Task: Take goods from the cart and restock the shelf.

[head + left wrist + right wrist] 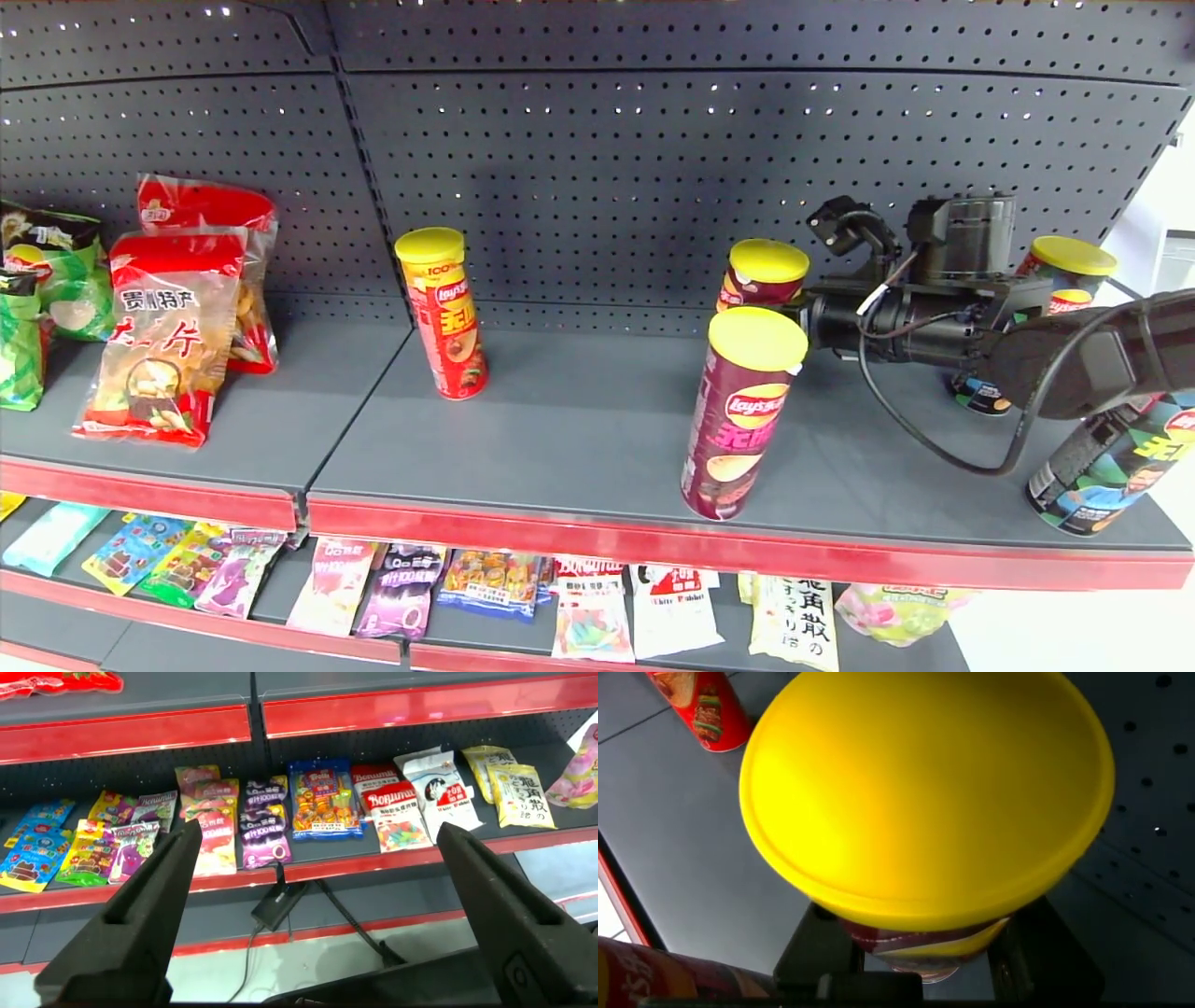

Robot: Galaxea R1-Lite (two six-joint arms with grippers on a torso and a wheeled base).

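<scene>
Right gripper [924, 957] is on the rear maroon can [761, 273]. Its fingers sit either side of the body just under the yellow lid, and I read them as closed on it.

The can's long axis is near vertical, slightly tilted. The fingers cross it horizontally, coming in from the right end of the shelf [597, 546].

The can is over the back half of the shelf board, right of middle. It's directly behind the front maroon can [742, 420], which stands upright near the front edge.

The front can hides the held can's base, so I can't tell if it's down on the board. My call is that the next move hangs on this:
- Seated: release and back out toward the right end.
- Not seated: lower first.

Risks are the wrist and cable passing close to the front can's lid, and the green cans [1106, 467] crowding the forearm at the right end.

Right arm is stretched roughly level along the shelf, wrist horizontal, and it's the nearer arm by far. Left gripper [320, 829] has its fingers spread wide with nothing held. It's down in front of the lower shelf's candy bags [322, 798].

Red can [443, 313] stands well apart near the board's left edge, out of the way.
</scene>
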